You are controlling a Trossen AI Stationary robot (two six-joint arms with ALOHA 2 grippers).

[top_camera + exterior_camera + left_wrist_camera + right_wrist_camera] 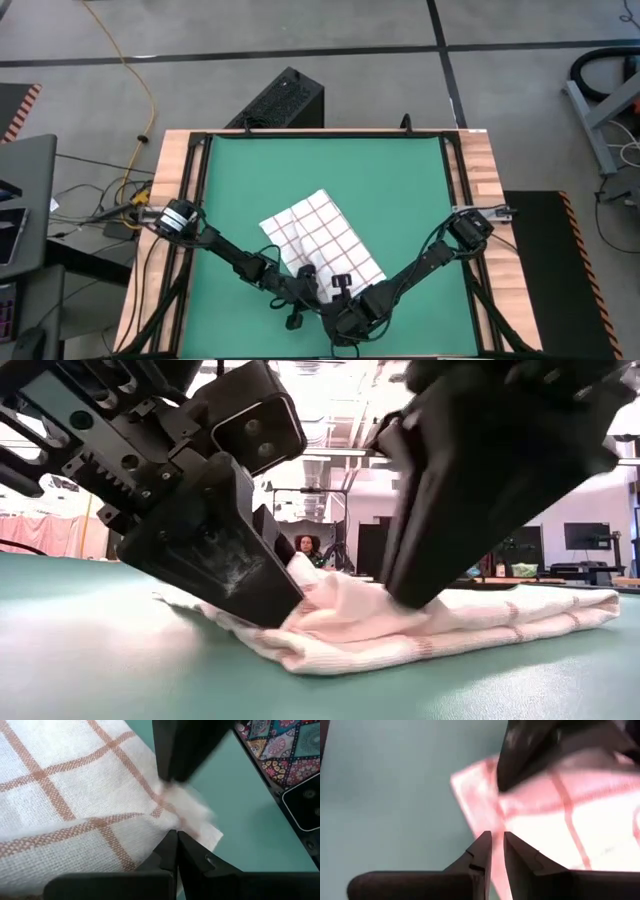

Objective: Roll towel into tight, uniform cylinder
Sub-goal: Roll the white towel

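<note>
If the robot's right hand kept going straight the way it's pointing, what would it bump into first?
Most likely the towel: the right hand already has its tips at the cloth's edge. Just past that sits the left hand, dark and pressing on the same towel, though how far off is hard to judge.

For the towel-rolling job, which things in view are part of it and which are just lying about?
Part of the job:
- thin white cloth towel with a red line grid
- left gripper, shut at the towel's near edge
- right gripper, at the same edge

Lying about:
- green mat
- black box beyond the table
- yellow cable on the floor
</note>
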